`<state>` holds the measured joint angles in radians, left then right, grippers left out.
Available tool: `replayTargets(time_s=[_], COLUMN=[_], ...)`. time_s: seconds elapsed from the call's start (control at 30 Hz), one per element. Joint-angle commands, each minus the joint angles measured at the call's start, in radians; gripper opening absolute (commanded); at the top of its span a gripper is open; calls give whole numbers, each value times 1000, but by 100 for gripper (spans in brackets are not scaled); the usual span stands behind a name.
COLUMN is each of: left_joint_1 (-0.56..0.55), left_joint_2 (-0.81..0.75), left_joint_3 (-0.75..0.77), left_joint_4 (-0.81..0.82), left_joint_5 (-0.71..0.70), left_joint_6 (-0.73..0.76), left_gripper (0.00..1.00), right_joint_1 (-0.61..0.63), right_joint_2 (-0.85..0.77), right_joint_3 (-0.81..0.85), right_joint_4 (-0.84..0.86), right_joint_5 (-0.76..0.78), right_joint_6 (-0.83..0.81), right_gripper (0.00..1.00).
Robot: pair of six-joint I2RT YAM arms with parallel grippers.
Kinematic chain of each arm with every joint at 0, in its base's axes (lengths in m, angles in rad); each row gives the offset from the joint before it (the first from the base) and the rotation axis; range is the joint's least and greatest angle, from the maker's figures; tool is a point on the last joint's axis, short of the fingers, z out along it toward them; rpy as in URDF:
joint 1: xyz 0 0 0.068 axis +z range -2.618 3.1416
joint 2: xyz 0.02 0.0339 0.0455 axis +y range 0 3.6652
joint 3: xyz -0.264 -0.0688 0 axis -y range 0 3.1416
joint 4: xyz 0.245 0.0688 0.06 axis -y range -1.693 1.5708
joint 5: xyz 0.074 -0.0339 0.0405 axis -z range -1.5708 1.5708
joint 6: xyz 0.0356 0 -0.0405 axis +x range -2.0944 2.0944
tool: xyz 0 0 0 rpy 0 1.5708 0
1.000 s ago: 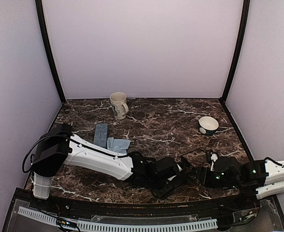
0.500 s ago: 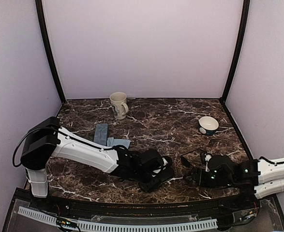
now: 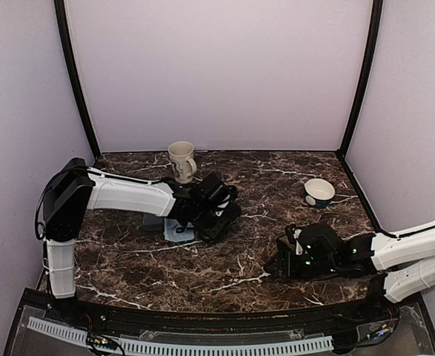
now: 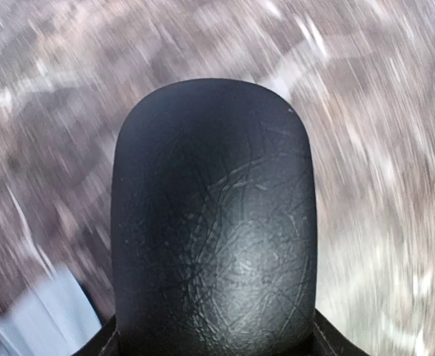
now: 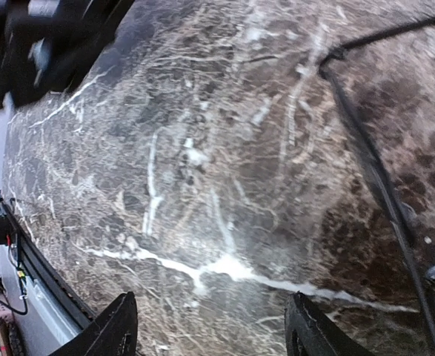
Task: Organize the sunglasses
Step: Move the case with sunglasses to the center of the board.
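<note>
Sunglasses point(image 5: 413, 126): one thin-framed pair is seen at the right edge of the right wrist view, lying on the tabletop point(image 3: 202, 267) just beside the right tool. Marble veins are seen through its dark lens. From above it cannot be made out.
Left tool point(image 3: 218, 213): closed on the black case point(image 4: 213, 222), which is gripped across its width and fills the left wrist view. Only slivers of the tool are seen at the bottom corners.
Black case: leather-grained, with its rounded end pointed away from the wrist. Whether it touches the tabletop cannot be told.
Grey case point(image 3: 177, 231): laid flat on the tabletop left of centre, just beside the left tool and partly covered by it from above. A corner is seen at the lower left of the left wrist view.
Right tool point(image 5: 213, 334): spread apart and holding nothing, with bare marble seen between its fingers point(image 5: 117, 330). It is held low over the near right of the tabletop.
Mug point(image 3: 181, 161): upright at the back, left of centre, behind the left tool.
Bowl point(image 3: 319, 192): upright at the back right, well apart from both tools.
Blur: the tabletop is smeared in the left wrist view.
</note>
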<state>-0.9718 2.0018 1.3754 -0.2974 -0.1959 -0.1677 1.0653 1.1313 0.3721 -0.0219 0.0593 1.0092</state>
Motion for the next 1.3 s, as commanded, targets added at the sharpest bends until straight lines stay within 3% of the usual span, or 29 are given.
replayTargets(time_s=[0.0,0.2,0.4,0.57,0.73,0.83,1.0,1.27], left_joint_1=[58,89,111,114,114,114,114,113], left_joint_2=[114,302,364,348,284,242,184,98], left_joint_3=[197,453,529,509,412,354,279,136], left_joint_4=[-28,-93,-130,-114,-44,1,51,160], left_joint_5=[7,7,-10,30,78,99,161,272], left_joint_6=[21,25,-28,-48,-77,-92,-118,-164], left_gripper=[18,22,28,54,86,98,99,88], right_joint_1=[-18,-20,-27,-33,-40,-44,-50,-56], right_joint_2=[30,39,25,42,55,65,86,94], right_joint_3=[56,74,79,96,130,151,179,166], right_joint_4=[54,44,26,16,4,-5,-14,3], right_joint_5=[-47,-54,-52,-59,-67,-73,-78,-80], right_joint_6=[-59,-63,-61,-71,-90,-102,-118,-118], right_gripper=[68,68,68,68,68,68,68,68])
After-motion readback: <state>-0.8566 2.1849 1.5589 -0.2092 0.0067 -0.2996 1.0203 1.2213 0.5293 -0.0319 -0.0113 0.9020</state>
